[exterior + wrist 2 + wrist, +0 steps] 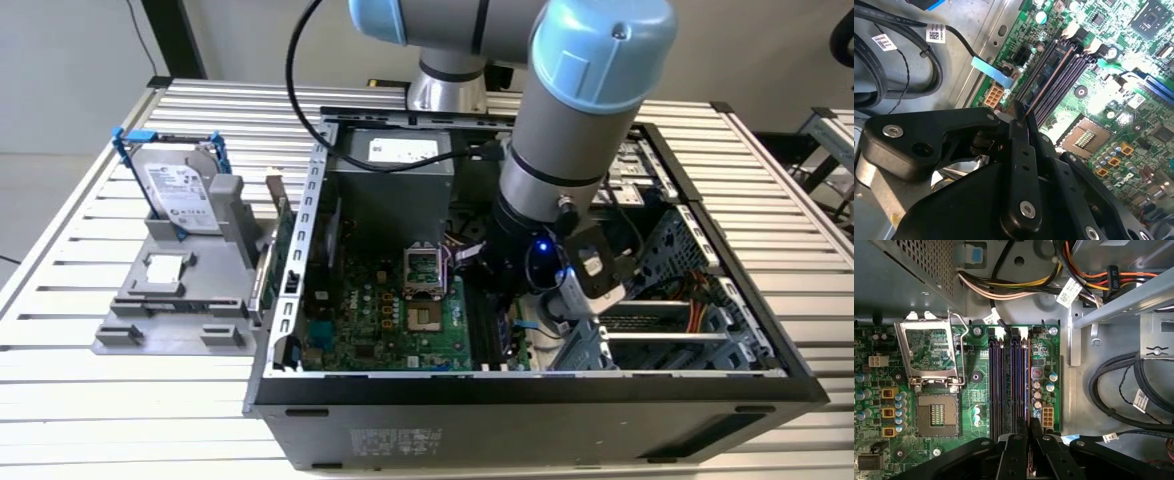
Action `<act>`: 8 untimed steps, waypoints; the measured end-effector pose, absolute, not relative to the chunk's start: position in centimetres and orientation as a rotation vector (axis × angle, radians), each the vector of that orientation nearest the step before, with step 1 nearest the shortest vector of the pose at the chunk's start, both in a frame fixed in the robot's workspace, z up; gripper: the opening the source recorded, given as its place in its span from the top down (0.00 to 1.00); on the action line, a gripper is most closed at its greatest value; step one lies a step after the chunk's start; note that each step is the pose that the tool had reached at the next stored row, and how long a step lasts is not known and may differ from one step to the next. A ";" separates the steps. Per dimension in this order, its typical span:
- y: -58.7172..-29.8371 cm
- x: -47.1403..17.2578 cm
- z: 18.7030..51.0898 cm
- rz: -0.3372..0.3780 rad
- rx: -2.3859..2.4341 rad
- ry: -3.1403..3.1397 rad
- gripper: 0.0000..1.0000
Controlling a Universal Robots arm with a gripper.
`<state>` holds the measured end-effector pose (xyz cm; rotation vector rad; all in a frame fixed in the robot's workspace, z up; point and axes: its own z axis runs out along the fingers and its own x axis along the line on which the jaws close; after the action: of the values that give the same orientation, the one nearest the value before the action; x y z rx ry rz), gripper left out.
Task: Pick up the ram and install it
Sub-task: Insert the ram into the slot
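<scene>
The ram (pixel 1050 76) stands on edge, clamped near the middle of its length between the jaws, which are closed to a narrow gap on its two flat faces. Its long axis runs straight out on both sides of the jaws and lies parallel to the slots (pixel 999 385). It lines up with the outermost one, on the side of the small capacitors and the white connector (pixel 1047 415). Whether its lower edge is seated in that slot or just above it, I cannot tell.

In the second wrist view it shows a dark blue face and a thin coppery top edge. The slots are long black plastic ribs with pale clips at their far ends. They sit on a glossy green motherboard (pixel 970 352), with the steel-framed socket (pixel 936 415) near them on the other side. In the exterior view the arm (pixel 574 130) reaches down into the open metal case (pixel 310 230), which lies on a slatted counter (pixel 134 400).
</scene>
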<state>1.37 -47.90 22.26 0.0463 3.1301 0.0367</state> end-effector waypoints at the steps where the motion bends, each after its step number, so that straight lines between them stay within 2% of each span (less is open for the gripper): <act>1: -47.9 1.4 22.4 0.037 0.046 3.130 1.00; 8: -47.9 1.2 22.5 0.036 0.047 3.129 1.00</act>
<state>1.19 -47.88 22.53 0.0468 3.1294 0.0365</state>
